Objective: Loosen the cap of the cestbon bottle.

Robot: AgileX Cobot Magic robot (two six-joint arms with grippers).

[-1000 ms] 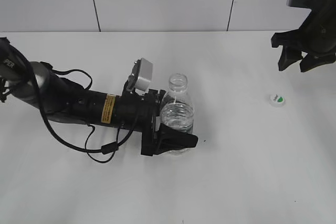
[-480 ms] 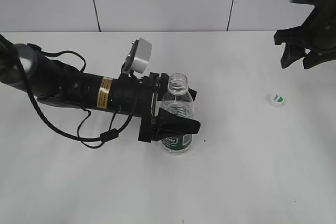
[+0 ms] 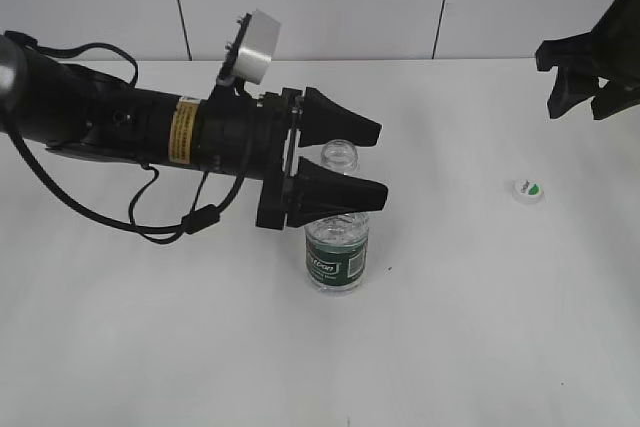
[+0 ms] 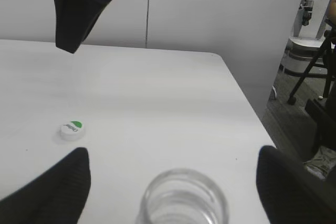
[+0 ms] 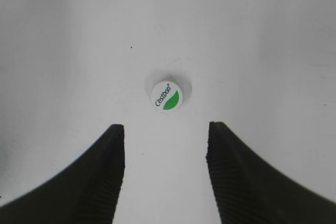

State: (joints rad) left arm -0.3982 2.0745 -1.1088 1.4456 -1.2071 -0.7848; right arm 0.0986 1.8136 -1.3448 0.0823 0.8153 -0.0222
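Clearly the cap (image 3: 528, 190) is already off: it lies flat on the white surface (image 3: 480, 327), well apart from the bottle (image 3: 337, 237), out toward three o'clock from it in the exterior view. The bottle stands upright near the middle, its neck open and bare.

Judging by that, the loosening is done, and the step in hand looks like clearing the arms away. The left gripper (image 3: 345, 162) hovers above the bottle's shoulder with its two black jaws spread wide, one passing in front of the upper body in the exterior view; in the left wrist view the open neck sits between and below the jaws, and nothing there appears to touch it. To do this well, that arm should go straight up first, then draw off toward nine o'clock, so neither jaw clips the neck and tips a light, uncapped bottle.

The right gripper (image 5: 165, 169) hangs high over the cap, jaws parted and empty, the cap showing beyond them at twelve o'clock in its own view. It holds nothing, so I'd say it needs only to rise clear.

As for looks, the bottle is small and clear, ribbed at the shoulder, with a dark green band with white lettering round its lower half. I cannot tell how much water it holds. The cap is a small white disc with a green leaf mark and "Cestbon" printed on top.
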